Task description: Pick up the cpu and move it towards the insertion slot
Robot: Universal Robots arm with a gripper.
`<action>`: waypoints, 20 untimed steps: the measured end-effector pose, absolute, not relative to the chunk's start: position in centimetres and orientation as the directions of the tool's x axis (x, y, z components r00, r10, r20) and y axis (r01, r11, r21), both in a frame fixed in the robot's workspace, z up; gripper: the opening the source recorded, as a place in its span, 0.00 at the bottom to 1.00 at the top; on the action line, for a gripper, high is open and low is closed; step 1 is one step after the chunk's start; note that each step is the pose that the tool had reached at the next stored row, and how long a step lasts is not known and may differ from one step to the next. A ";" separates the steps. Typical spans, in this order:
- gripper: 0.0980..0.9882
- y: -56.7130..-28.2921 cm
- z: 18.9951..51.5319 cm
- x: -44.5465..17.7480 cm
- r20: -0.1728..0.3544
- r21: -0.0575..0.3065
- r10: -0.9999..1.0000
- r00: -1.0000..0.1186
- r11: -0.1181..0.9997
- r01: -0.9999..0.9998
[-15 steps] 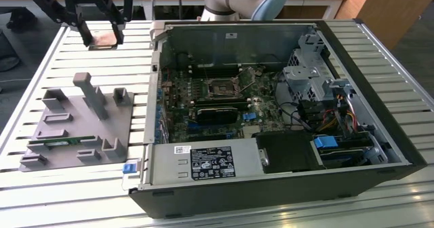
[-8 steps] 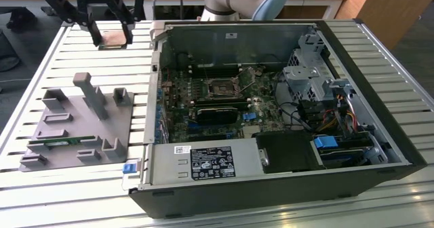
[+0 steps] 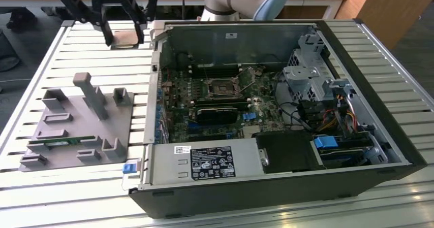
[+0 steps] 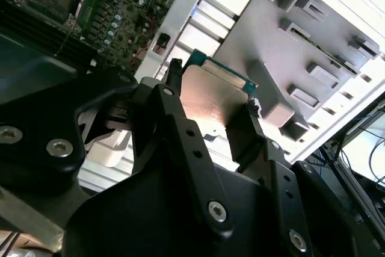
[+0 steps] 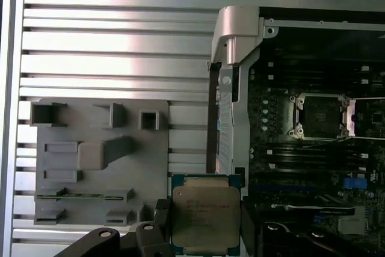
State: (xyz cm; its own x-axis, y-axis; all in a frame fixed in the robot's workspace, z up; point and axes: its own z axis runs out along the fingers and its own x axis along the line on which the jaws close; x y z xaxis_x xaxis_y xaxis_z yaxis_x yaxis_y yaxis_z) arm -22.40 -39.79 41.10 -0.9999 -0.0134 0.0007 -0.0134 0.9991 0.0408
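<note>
Presently the hand [image 3: 126, 37] is clamped on the cpu [image 5: 206, 218], one finger on each of two opposite edges, and holds it lifted above the slatted surface [image 3: 95, 60], beside the open computer case [image 3: 379, 111] and well apart from the insertion slot [image 3: 225, 87] on the motherboard [image 3: 203, 111]. In the second wrist view the chip [image 4: 213, 103] sits between the fingers [image 4: 174, 118]. The grey holder [image 3: 74, 121] lies near. Done well, the carry keeps the chip level and clears the case wall.
</note>
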 end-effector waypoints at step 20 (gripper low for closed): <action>0.50 -39.8 41.1 -17.8 0.001 0.041 -0.013 -1.000 0.999 -0.013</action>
